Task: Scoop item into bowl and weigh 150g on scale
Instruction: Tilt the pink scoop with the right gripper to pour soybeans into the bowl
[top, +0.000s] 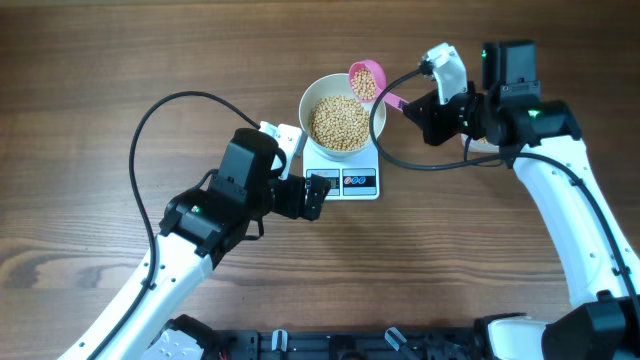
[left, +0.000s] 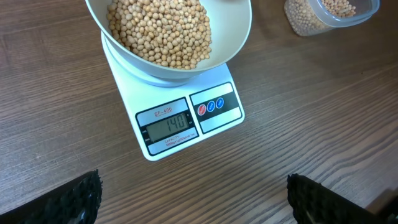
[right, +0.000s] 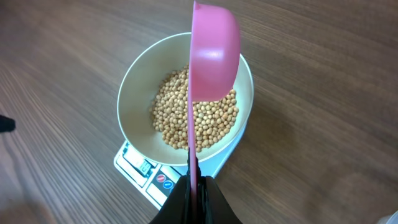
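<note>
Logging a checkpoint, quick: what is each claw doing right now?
Left claw: open, holding nothing.
Right claw: shut on the pink scoop.

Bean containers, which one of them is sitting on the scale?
The round white bowl; it rests on the white scale. The pink scoop is held above its rim, and the clear tub stands on the table.

Brown wood-grain counter carrying a white scale and a clear tub.

The counter (top: 90, 80) is dark brown wood, its grain running left to right in the overhead view. The scale (top: 345, 182), small, flat, white and square, lies flat on it near the middle, with its grey display and dark button panel facing the near side. In the left wrist view a clear plastic tub (left: 329, 15) stands on the wood beyond the scale's right corner, near it but apart.
</note>
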